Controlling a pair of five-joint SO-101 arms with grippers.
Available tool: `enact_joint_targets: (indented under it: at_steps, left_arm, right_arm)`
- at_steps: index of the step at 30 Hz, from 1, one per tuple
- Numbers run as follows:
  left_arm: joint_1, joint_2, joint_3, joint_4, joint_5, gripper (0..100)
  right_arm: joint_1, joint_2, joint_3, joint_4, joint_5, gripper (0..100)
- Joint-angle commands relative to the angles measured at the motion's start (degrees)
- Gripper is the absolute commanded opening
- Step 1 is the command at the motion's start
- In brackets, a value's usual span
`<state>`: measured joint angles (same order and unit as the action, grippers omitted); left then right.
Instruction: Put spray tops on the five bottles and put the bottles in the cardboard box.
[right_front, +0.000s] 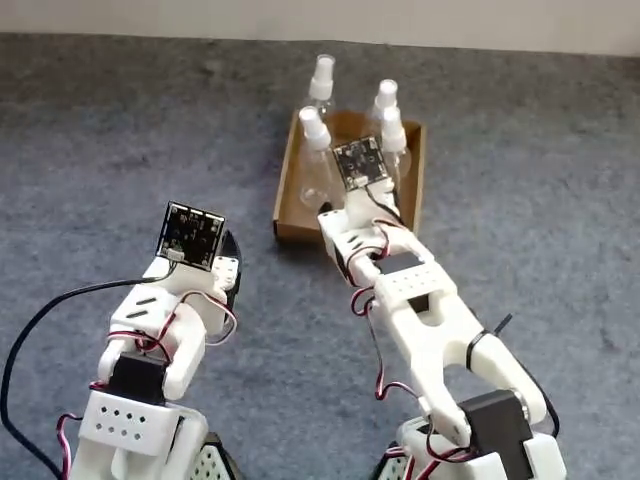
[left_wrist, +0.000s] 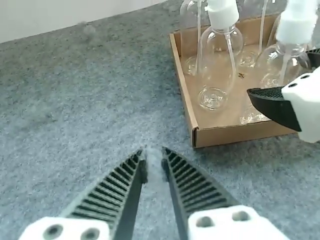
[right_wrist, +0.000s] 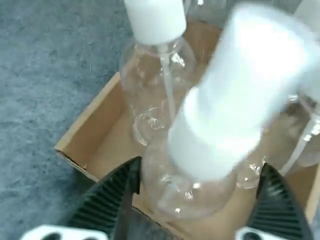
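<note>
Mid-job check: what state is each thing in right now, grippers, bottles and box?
Left gripper: jaws barely apart, empty, above the carpet.
Right gripper: jaws open, either side of one bottle.
That bottle: spray top on, inside the cardboard box.
Other bottles: upright in the box, spray tops on.
Cardboard box: open-topped, on the carpet, holding bottles.
</note>
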<state>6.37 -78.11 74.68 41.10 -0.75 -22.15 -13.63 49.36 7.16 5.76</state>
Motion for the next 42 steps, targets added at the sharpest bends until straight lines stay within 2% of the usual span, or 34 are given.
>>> enact_joint_targets:
  at_steps: [1, 9, 26, 31, 34, 39, 42]
  left_arm:
    - [-0.75, -0.22, -0.31, -1.41, 0.35, 0]
    - [-0.75, -0.22, -0.31, -1.41, 0.35, 0]
    - [-1.01, -0.48, -0.22, -1.23, 0.35, 0]
    - [-1.10, -0.48, -0.13, -1.41, 0.35, 0]
    - [-1.10, -0.57, -0.13, -1.41, 0.35, 0]
    - [-1.19, -0.57, -0.48, -1.32, 0.35, 0]
    - [-2.59, -1.19, -0.92, -1.32, 0.35, 0]
  right_arm:
    - [-0.40, -1.01, -0.75, 2.24, 0.62, 29.6]
    - [-0.92, -8.04, -2.24, 5.49, 0.35, 29.6]
    - [-0.92, -31.43, -4.44, 29.85, 0.35, 29.3]
    - [0.22, -38.20, 0.04, 36.53, 0.62, 16.4]
    - [1.89, -43.82, 5.76, 37.14, 0.70, 10.4]
    - [5.58, -54.29, 15.60, 37.76, 1.23, 8.7]
    - [7.60, -59.82, 21.49, 39.96, 6.51, 8.7]
